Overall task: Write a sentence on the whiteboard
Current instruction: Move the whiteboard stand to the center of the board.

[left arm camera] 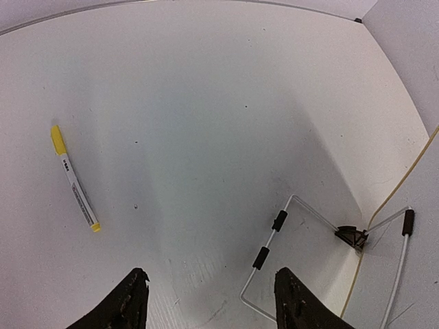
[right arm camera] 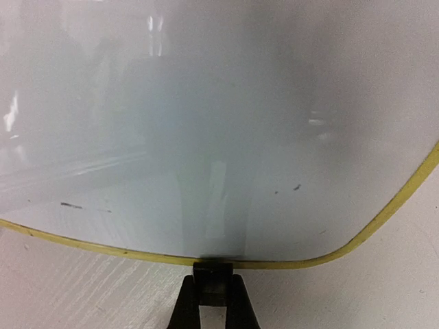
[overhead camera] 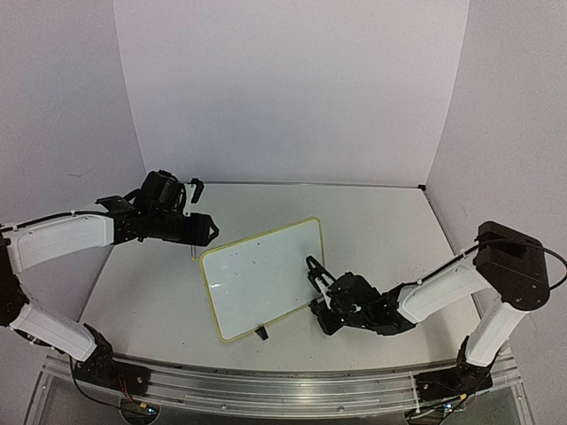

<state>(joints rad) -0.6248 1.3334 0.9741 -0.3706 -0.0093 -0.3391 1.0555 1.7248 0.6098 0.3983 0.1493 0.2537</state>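
Note:
The whiteboard [overhead camera: 261, 276] stands tilted in the middle of the table, white with a pale yellow rim [right arm camera: 103, 248]. The sentence is out of view; the board's face [right arm camera: 206, 123] shows only a few small dark specks. My right gripper [right arm camera: 213, 277] is shut on a black clip foot [right arm camera: 213, 271] at the board's edge, and reaches it low from the right [overhead camera: 315, 274]. My left gripper [left arm camera: 210, 274] hangs open behind the board's upper left corner [overhead camera: 208, 230], holding nothing. A yellow-capped marker [left arm camera: 74, 179] lies flat on the table ahead of it, to its left.
The board's wire stand [left arm camera: 274, 233] with black sleeves rests on the table behind it, beside the left gripper's right finger. A second black clip foot [overhead camera: 261, 333] sits at the board's near edge. White walls [overhead camera: 292, 88] close in the back and both sides.

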